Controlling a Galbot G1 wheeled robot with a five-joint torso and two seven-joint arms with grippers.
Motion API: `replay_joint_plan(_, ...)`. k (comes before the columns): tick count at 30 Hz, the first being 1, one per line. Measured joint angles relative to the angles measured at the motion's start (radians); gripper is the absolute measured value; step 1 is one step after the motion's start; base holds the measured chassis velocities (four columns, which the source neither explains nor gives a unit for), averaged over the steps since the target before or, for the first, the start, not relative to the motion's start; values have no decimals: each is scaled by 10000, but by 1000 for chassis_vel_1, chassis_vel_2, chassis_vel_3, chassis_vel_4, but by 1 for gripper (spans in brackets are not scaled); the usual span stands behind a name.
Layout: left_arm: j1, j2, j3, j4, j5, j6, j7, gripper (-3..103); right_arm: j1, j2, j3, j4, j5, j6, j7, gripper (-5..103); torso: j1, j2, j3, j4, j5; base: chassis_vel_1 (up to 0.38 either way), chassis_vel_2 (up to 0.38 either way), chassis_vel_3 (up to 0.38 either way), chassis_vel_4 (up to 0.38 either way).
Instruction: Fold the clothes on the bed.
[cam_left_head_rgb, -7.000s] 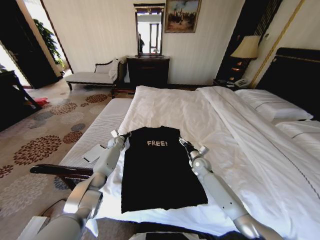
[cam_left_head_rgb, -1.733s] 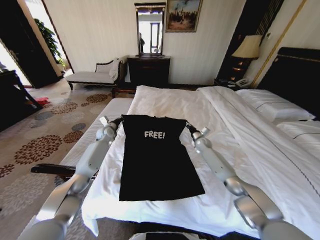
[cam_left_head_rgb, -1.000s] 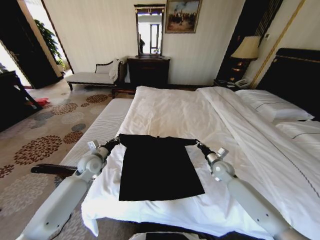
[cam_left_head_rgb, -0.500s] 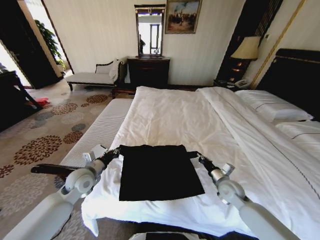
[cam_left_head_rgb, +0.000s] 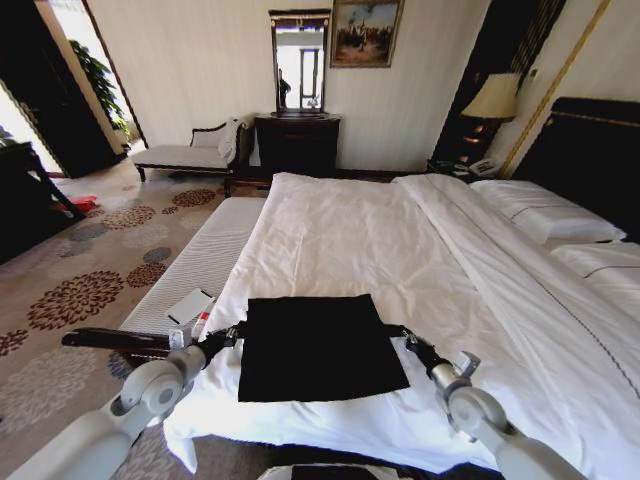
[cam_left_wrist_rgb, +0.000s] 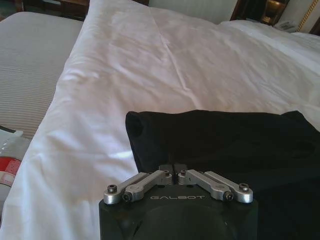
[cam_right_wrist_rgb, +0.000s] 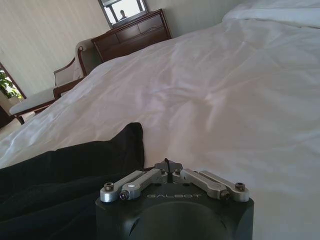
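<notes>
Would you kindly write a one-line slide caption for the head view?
Both grippers, left and right, pinch the folded black T-shirt at its sides on the white bed.

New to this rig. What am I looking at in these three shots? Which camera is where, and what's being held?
It's a two-armed wheeled robot folding a black T-shirt on a white bed. The wide picture comes from its head camera, looking down over both arms. The other two come from cameras on each wrist, looking past that arm's own claw. The left claw is pinched shut on the shirt's left edge, seen close up from the left wrist. The right claw is pinched shut on the right edge, seen from the right wrist. The shirt lies folded over into a short rectangle, plain black side up.
</notes>
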Motion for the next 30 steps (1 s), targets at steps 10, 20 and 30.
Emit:
replay_joint_plan(10,697,916,-102,-278,474,143,333,0,-356,8,-31,-71,-346,151,50,0,0,0,1,2,0,0,0,0,0)
replay_joint_plan(20,980,1316,-244,-506,619,259,335,0,-870,176,201,5,-598,287,25,0,0,0,0,0,0,0,0,0,0)
replay_joint_plan(30,1383,1070,-321,-581,1177,170,347,0,-788,303,119,-125,-901,403,-93,8,0,-2,0,-1,0,0,0,0,0)
